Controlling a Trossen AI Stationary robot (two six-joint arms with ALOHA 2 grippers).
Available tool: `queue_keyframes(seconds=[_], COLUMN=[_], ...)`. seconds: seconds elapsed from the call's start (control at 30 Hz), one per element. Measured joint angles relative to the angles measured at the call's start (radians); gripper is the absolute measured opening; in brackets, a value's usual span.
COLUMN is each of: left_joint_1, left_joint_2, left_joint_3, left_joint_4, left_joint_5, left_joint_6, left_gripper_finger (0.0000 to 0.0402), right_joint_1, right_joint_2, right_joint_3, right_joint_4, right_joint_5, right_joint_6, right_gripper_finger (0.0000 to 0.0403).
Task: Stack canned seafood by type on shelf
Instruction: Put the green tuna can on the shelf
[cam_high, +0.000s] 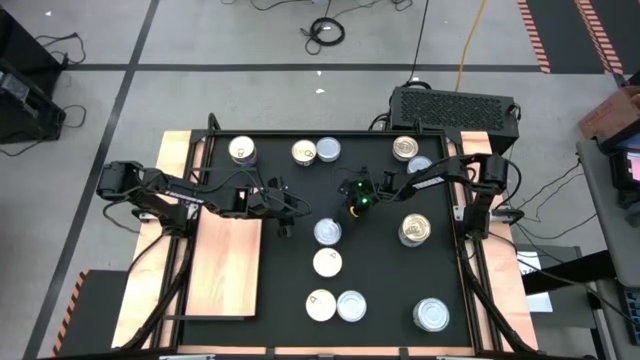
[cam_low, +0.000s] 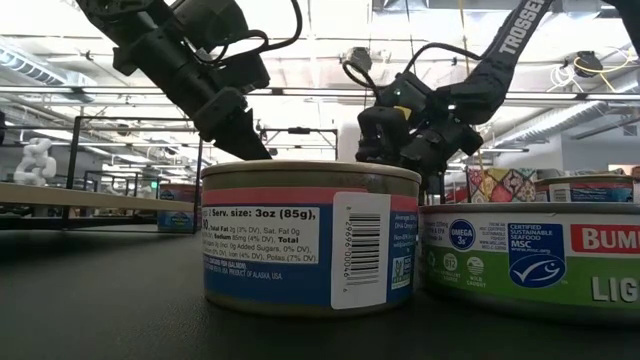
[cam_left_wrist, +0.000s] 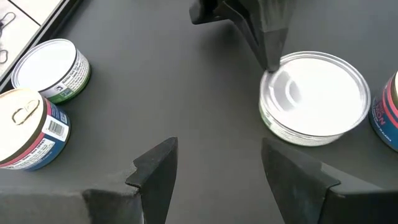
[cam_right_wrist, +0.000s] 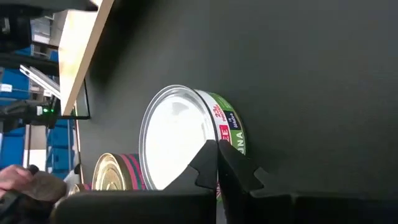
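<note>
Right gripper (cam_high: 354, 207) shut empty over mat centre, silver tin (cam_high: 327, 232) just beside; left gripper (cam_high: 284, 212) open nearby. I'd judge tins rigid, slick, weighty: grip across the wall. Shelf (cam_high: 228, 265) bare.

We see about a dozen small round flat seafood tins (cam_high: 328, 231) scattered upright and unstacked across the mat, some with cream tops (cam_high: 327, 263), others silver-grey (cam_high: 432, 315), several touching in pairs. The flat rectangular light-brown wooden shelf board (cam_high: 228, 266) lies at the left, bare.
</note>
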Motion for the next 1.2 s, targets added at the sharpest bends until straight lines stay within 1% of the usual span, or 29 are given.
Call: queue_keyframes(seconds=[0.27,0.5,0.83,0.97,1.07,1.2], left_joint_1=[0.000,0.000,0.000,0.000,0.000,0.000], left_joint_2=[0.000,0.000,0.000,0.000,0.000,0.000], left_joint_3=[0.000,0.000,0.000,0.000,0.000,0.000], left_joint_4=[-0.002,-0.002,-0.007,0.044,0.089,0.103], left_joint_5=[0.000,0.000,0.000,0.001,0.039,0.075], left_joint_6=[0.000,0.000,0.000,0.000,0.000,0.010], left_gripper_finger=[0.0233,0.0233,0.0233,0.0233,0.0233,0.0233], right_joint_1=[-0.062,-0.094,-0.096,-0.084,-0.070,-0.034], right_joint_2=[-0.059,-0.095,-0.095,-0.102,-0.123,-0.181], right_joint_3=[-0.001,0.000,0.000,0.000,0.000,0.000], right_joint_4=[-0.023,-0.099,-0.120,-0.130,-0.146,-0.223], right_joint_5=[-0.080,-0.110,-0.107,-0.101,-0.095,-0.027], right_joint_6=[0.041,0.035,-0.029,-0.057,-0.086,-0.161], right_gripper_finger=[0.0000,0.0001,0.0001,0.0001,0.0001,0.0000])
